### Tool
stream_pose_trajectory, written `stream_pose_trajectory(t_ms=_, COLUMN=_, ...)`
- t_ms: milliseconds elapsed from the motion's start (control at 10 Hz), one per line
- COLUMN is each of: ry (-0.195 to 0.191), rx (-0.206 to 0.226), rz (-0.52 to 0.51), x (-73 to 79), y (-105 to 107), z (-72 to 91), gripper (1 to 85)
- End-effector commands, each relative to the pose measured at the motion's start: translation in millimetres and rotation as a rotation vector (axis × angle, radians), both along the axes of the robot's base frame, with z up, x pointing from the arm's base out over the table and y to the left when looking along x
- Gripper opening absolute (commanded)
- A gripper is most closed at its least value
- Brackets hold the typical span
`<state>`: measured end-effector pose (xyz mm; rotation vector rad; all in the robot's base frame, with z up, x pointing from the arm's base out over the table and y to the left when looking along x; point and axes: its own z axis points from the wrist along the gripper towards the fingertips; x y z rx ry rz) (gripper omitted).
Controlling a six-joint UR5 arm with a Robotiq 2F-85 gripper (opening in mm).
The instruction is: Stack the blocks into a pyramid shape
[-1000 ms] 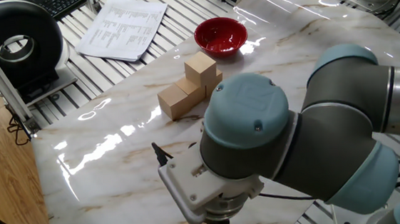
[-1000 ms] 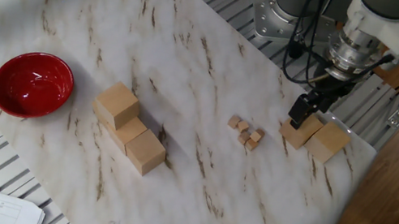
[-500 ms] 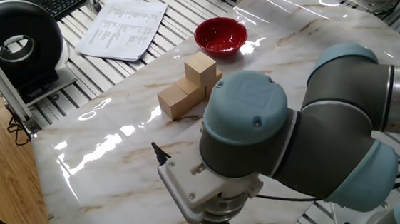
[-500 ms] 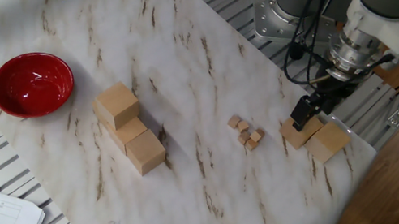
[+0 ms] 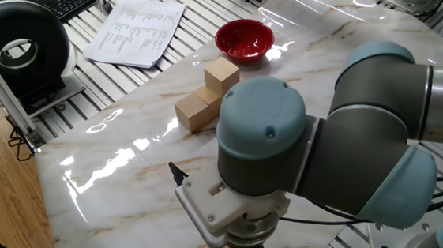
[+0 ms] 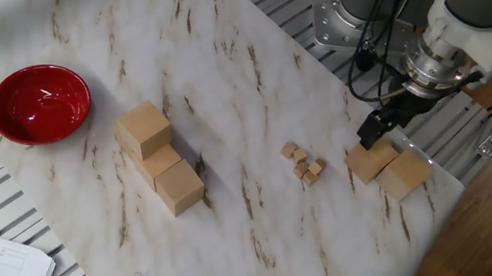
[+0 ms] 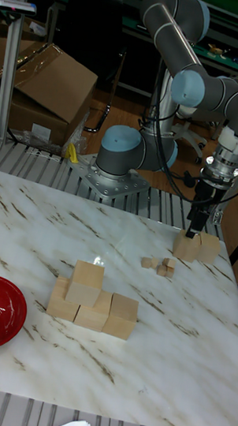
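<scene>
Hovering just above two blocks [image 6: 388, 168] at the surface's [image 6: 244, 209] corner, the hand [image 6: 373, 132] looks empty; its closure cannot be told.

My counter [image 6: 233, 95] is white marble with brown veins; the blocks [image 6: 159, 161] are light tan, the bowl [image 6: 40, 103] glossy red, my jaws black.

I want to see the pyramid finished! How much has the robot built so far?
Partly built: the stack looks like four blocks, three in a row with one on top. The gripper hovers over one of two loose blocks at the table's corner, apparently not gripping it. Those two are left to add.
</scene>
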<state>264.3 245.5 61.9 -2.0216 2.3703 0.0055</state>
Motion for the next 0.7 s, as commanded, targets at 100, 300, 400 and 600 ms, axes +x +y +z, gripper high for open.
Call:
stream_pose_trajectory(t_ms=100, ry=0.062, rx=0.035, rz=-0.009, x=-15.5, y=9, z=1.9, gripper=81.7)
stream_pose_trajectory(t_ms=300, ry=0.05, rx=0.03, rz=-0.017, x=-8.5, y=10, z=-1.9, gripper=81.7)
stream_pose_trajectory(t_ms=400, ry=0.041, rx=0.043, rz=-0.022, x=2.0, y=18, z=-12.1, gripper=81.7)
stream_pose_trajectory(t_ms=600, ry=0.035, rx=0.067, rz=-0.009, x=9.9, y=32, z=-28.3, gripper=85.0)
